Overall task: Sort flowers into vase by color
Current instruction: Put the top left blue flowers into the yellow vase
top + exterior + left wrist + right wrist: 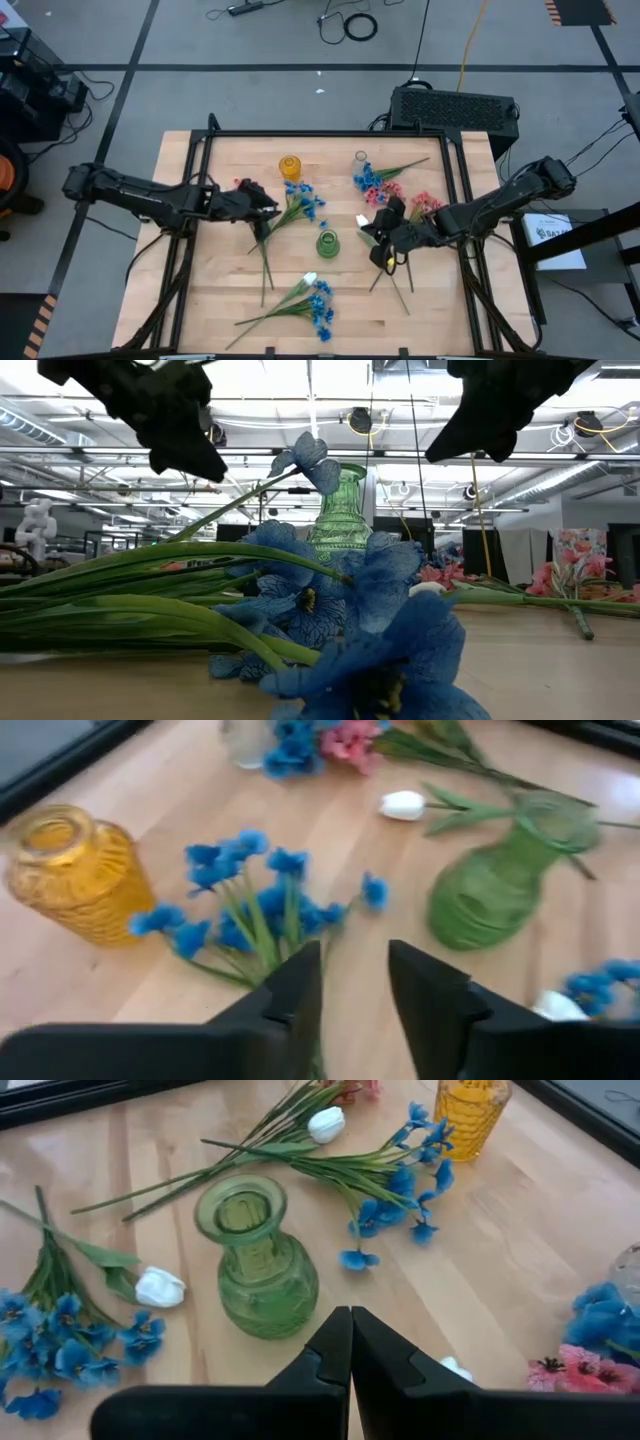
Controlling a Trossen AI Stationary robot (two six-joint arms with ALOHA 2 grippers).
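Three vases stand on the wooden table: a yellow one [290,167], a clear one [360,158] and a green one [327,243]. A blue sprig [300,205] lies between the yellow and green vases. My left gripper [355,990] hangs open above its stems, clear of the table in the low view. A sprig of blue blooms with a white bud [310,300] lies near the front edge. Pink flowers [375,185] lie by the clear vase. My right gripper [350,1325] is shut on nothing, just right of the green vase [258,1265].
More pink flowers [425,203] and a white bud [362,221] lie by my right arm. A black frame [330,134] runs around the table's far and side edges. Bare wood shows at the near left [190,290] and near right [440,300].
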